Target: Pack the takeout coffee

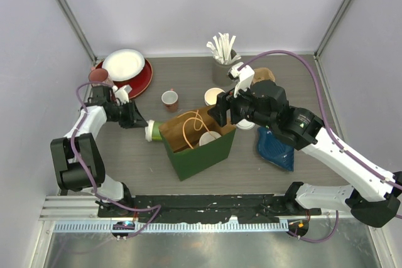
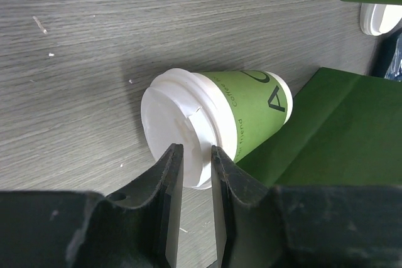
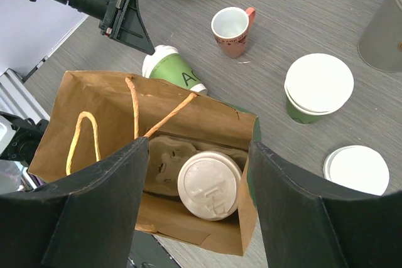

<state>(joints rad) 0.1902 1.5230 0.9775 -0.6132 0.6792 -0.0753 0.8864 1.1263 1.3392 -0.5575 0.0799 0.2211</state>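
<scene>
Three lidded green cups in the top view: tipped cup [image 1: 152, 132] lies touching the left side of the bag [image 1: 201, 158], bagged cup [image 1: 209, 137] sits inside, upright cup [image 1: 215, 97] stands just far of it. Left wrist: left gripper [image 2: 196, 155] narrow, tipped cup's lid rim between the fingers, can't tell if pinched. Right wrist: right gripper [image 3: 198, 150] wide, empty, over the bag mouth.

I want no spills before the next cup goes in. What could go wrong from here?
The left end effector has its narrow jaws around only the rim of the white lid of the green cup lying on its side: the lid might pop off, or the cup might roll. That cup lies right beside the paper bag, so lifting it could nudge the bag. A lidded cup already sits inside; a second could knock it.
</scene>
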